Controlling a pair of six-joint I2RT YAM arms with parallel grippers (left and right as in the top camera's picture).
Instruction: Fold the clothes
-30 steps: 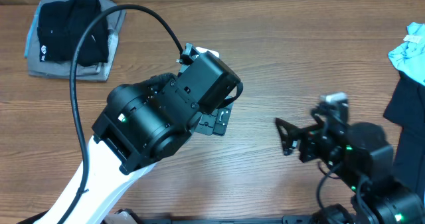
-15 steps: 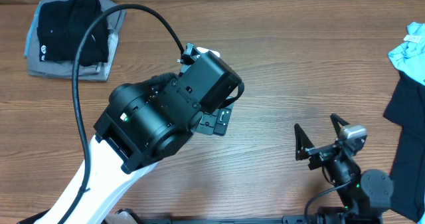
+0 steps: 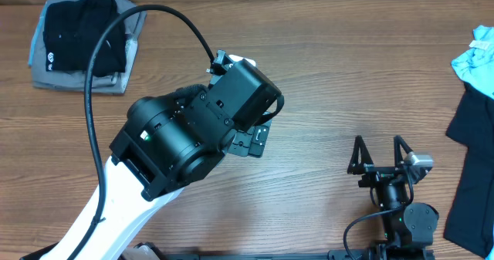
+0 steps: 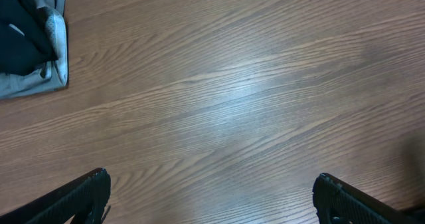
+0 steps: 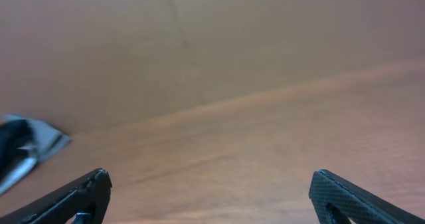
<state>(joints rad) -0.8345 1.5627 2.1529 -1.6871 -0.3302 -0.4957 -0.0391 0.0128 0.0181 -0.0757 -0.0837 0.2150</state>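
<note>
Since 1 second ago, the right arm (image 3: 397, 214) is being lowered and moved to the right, and the right jaws are being turned to point away, held wide apart, gripping nothing. The left arm (image 3: 185, 136) is being held over the middle, the left jaws likewise being spread wide above bare wood. Along the right edge, 1 black garment (image 3: 472, 175) and 1 light blue garment (image 3: 475, 55) are being left unfolded. At the far left corner, a folded stack (image 3: 50, 79), black shirt (image 3: 77, 36) uppermost, is being shown.
</note>
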